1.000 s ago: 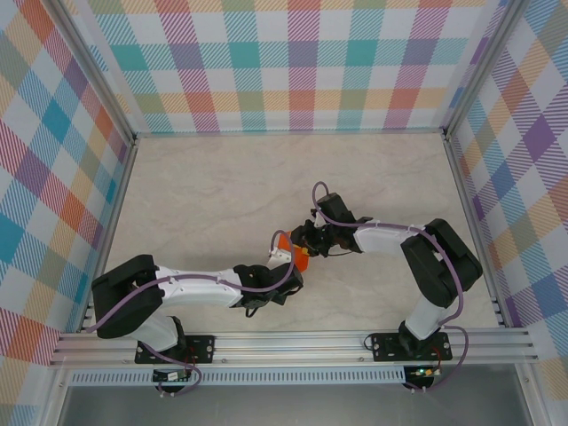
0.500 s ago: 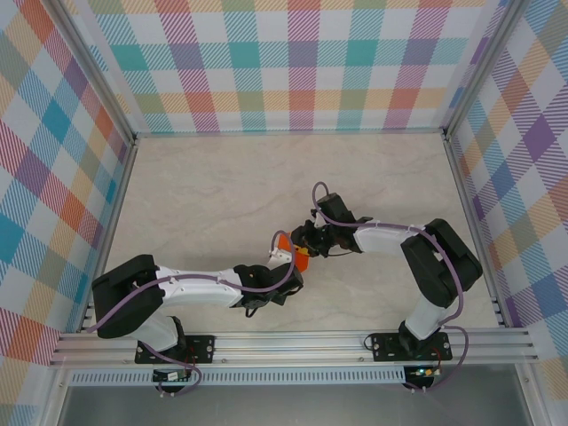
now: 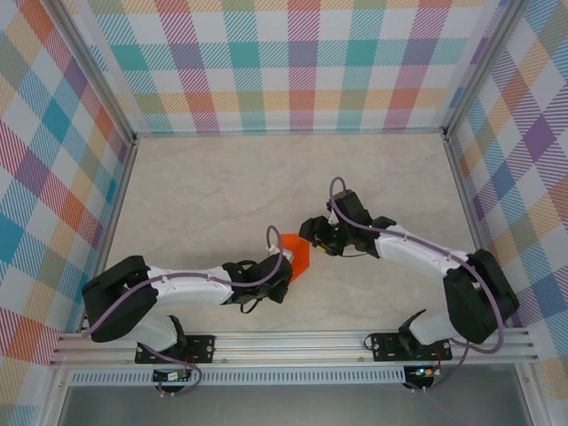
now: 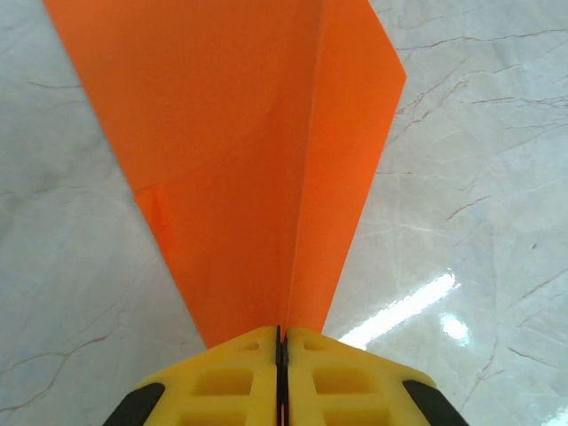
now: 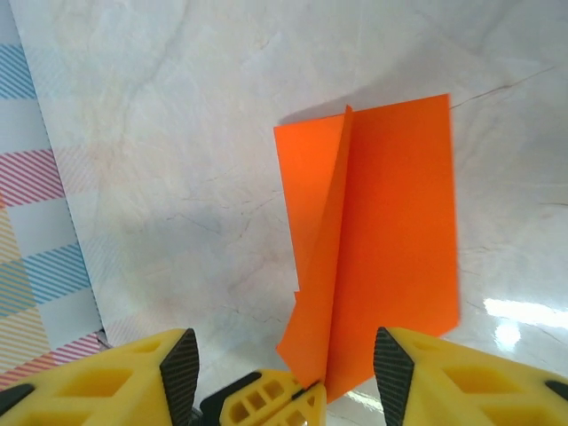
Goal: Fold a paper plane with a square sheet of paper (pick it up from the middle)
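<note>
Backed away, jaws apart, right gripper (image 3: pixel 308 233) leaves one orange sheet (image 4: pixel 240 169) pinched by left gripper (image 4: pixel 280 339).

We see thin, matt orange paper (image 4: pixel 248 160), sharply creased. The desk (image 4: pixel 479 177) is smooth and glossy with a marble pattern, mirroring a lamp at the lower right. The left hand (image 4: pixel 280 342) is matt yellow moulded plastic with black inserts. Along the bottom of the top view runs a ribbed bare-metal rail (image 3: pixel 293 342).
</note>
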Tool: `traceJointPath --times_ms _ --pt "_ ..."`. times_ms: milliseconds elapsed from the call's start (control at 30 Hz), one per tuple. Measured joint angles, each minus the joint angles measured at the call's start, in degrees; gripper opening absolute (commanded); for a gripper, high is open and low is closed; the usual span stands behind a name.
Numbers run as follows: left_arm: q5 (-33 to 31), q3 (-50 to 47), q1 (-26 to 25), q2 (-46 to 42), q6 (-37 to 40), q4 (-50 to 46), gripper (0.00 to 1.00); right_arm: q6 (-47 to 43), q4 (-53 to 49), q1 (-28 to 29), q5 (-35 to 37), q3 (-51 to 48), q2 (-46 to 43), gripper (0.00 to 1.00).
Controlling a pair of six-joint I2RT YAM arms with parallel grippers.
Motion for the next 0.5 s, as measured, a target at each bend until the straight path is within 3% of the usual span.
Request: traceJointPath --times_ms 233,367,500 --pt "9.84 -3.34 4.68 -0.35 0.57 6.73 0.09 -0.57 -1.16 0.0 2.01 -5.35 -6.16 0.4" --pt "14.88 -5.88 7.78 -0.79 0.11 10.43 0.09 -0.31 0.5 0.13 0.76 -7.78 -6.12 0.28" --pt "19.93 -8.0 10.82 -1.53 -1.01 13.6 0.09 0.15 4.39 1.42 -1.05 -8.0 -3.39 0.22"
